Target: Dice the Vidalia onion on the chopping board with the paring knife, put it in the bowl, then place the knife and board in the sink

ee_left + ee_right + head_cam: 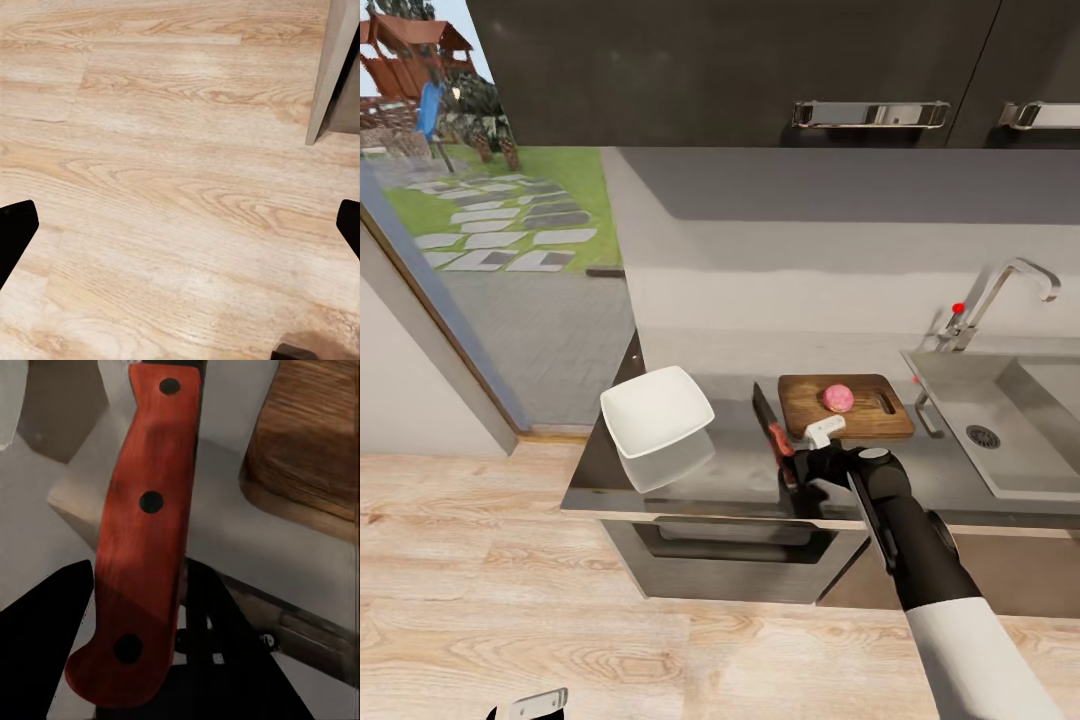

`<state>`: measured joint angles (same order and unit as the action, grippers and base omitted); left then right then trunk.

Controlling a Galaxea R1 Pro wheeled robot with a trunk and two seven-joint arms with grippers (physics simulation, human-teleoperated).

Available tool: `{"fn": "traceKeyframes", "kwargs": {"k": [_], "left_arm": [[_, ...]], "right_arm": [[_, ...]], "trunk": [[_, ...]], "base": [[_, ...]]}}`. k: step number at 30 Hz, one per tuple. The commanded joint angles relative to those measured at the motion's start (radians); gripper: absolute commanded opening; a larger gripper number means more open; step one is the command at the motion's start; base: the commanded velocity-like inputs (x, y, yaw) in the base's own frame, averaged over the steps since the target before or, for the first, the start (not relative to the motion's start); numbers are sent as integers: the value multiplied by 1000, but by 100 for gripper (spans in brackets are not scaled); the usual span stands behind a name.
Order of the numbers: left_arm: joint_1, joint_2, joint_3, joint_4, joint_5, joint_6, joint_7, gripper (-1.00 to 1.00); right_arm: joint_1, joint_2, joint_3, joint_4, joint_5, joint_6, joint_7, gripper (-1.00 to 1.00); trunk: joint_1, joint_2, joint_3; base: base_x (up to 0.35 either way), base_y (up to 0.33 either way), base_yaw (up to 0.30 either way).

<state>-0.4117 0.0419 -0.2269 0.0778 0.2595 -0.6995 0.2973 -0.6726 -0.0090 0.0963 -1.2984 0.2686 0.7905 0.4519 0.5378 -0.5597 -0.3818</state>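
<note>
Bright, even daylight enters through the tall glass window [490, 250]. The glossy grey table [740, 470] mirrors the white square bowl [656, 410]. A soft shadow band lies beneath the dark upper cabinets [740, 70]. The red knife handle [146, 532] looks close and slightly soft.

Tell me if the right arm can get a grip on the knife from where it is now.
Probably yes. The right gripper is already at the knife, its fingers either side of the red handle, with nothing between; the board lies clear beside it.
</note>
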Motion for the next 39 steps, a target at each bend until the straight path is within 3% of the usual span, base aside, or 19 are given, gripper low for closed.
{"fn": "traceKeyframes", "kwargs": {"k": [1,14,20,39], "left_arm": [[-1,-1,-8,3,4,-5,3,100],[-2,-1,-8,3,4,-5,3,100],[-2,-1,-9,3,4,-3,3,100],[-2,-1,-9,3,4,-3,3,100]], "right_arm": [[-1,0,1,-21,11,20,7,-100],[-1,26,3,-177,13,116,7,-100],[-6,29,3,-291,14,185,7,-100],[-28,27,5,-314,14,192,10,-100]], "trunk": [[0,-1,-1],[0,-1,-1],[0,-1,-1],[0,-1,-1]], "base": [[0,0,0],[0,0,0],[0,0,0],[0,0,0]]}}
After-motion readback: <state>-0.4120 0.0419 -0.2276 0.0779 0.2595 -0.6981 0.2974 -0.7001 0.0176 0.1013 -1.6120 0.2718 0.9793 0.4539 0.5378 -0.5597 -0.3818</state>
